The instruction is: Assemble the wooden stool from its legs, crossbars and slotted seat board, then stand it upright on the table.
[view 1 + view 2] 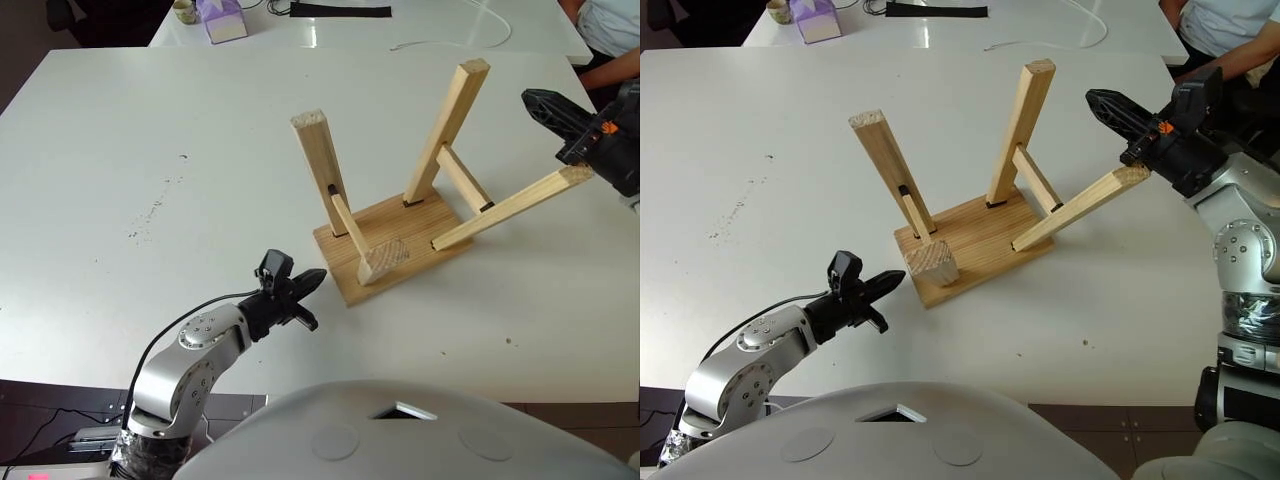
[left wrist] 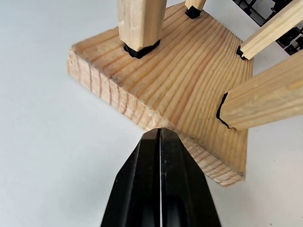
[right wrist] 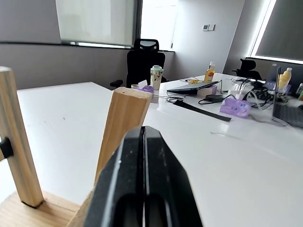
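Wooden stool [image 1: 440,130], inverted: its slotted seat board [image 1: 415,228] lies flat on the table [image 1: 150,130] with the legs pointing up, two of them splayed. The left claw [image 1: 318,276], fingers pressed together and empty, is low, just beside the board's near corner, probably to brace or nudge it. The right claw [image 1: 1098,98], likewise closed on nothing, is just above the free end of the outward-leaning leg [image 1: 510,208], apparently on its way down to the board's right edge.
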Robot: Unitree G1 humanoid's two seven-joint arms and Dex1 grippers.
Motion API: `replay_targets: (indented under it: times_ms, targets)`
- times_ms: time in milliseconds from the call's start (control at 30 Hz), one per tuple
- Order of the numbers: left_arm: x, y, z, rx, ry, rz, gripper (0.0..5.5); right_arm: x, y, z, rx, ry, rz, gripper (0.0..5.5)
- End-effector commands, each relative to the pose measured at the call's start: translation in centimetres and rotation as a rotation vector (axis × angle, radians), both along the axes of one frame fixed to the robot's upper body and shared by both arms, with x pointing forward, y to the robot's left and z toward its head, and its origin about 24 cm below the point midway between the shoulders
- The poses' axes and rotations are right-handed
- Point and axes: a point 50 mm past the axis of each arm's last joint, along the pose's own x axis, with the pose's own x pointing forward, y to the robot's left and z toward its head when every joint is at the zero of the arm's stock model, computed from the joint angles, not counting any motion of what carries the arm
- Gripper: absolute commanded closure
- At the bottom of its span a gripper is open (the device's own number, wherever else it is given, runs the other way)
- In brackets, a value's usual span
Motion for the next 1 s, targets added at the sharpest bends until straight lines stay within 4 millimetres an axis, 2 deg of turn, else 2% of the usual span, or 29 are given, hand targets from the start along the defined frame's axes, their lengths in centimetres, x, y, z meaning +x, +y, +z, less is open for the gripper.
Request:
replay_targets:
  times_ms: [33, 133, 233, 300, 433, 567, 700, 833, 1000]
  targets:
    - [0.0, 0.3, -0.2, 0.011, 0.022, 0.02, 5.49, 0.7, -2.1, -0.6, -0.036, 0.061, -0.111, 5.5]
    - [0.1, 0.3, -0.2, 0.012, 0.027, 0.023, 5.49, 0.3, -2.3, -3.0, -0.166, 0.142, -0.106, 5.5]
    - [0.3, 0.0, -0.1, 0.011, 0.03, 0.017, 5.49, -1.0, -2.1, -7.0, -0.474, 0.229, -0.029, 5.5]
    - [0.3, -0.1, 0.0, 0.024, 0.037, -0.004, 5.49, -2.3, -2.0, -8.8, -0.604, 0.266, 0.079, 5.5]
    - [0.0, -0.5, 0.4, 0.034, 0.064, -0.043, 5.49, -4.5, -1.2, -9.1, -0.654, 0.307, 0.321, 5.5]
    - [0.3, -0.9, 0.2, 0.04, 0.091, -0.024, 5.49, -5.4, 1.0, -9.5, -0.636, 0.318, 0.481, 5.5]
    - [1.0, -0.2, 0.0, 0.049, 0.102, 0.034, 5.49, -6.1, 3.2, -10.6, -0.597, 0.33, 0.534, 5.5]
    - [1.7, 1.0, 0.0, 0.061, 0.099, 0.077, 5.49, -6.7, 4.6, -11.2, -0.56, 0.346, 0.558, 5.5]
    - [2.7, 3.0, -0.2, 0.098, 0.08, 0.169, 5.49, -7.5, 7.2, -11.9, -0.519, 0.354, 0.582, 5.5]
